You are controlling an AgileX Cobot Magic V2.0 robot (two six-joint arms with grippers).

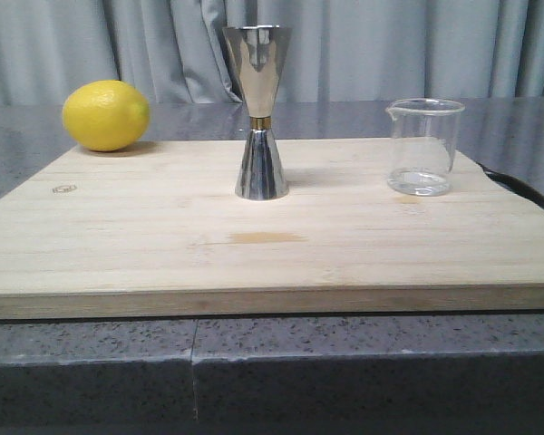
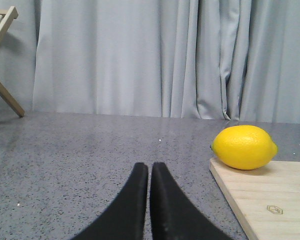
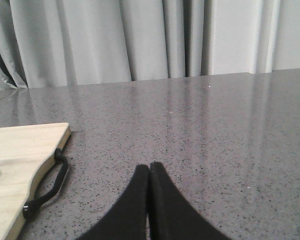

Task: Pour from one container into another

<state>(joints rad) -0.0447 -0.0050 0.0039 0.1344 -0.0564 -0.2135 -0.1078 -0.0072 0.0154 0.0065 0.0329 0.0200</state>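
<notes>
Front view: the glass beaker (image 1: 424, 147) stands upright near the right edge of the wooden board (image 1: 163, 236), the steel jigger (image 1: 258, 111) mid-board. The right fingers (image 3: 149, 172), pressed together and empty, are nearer it; left fingers (image 2: 149, 172) too are together.

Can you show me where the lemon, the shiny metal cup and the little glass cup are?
lemon (image 1: 106, 115), front view, middle of its yellow skin.
steel jigger (image 1: 257, 68), front view, its upper cone.
glass beaker (image 1: 422, 145), front view, its clear side wall.
</notes>
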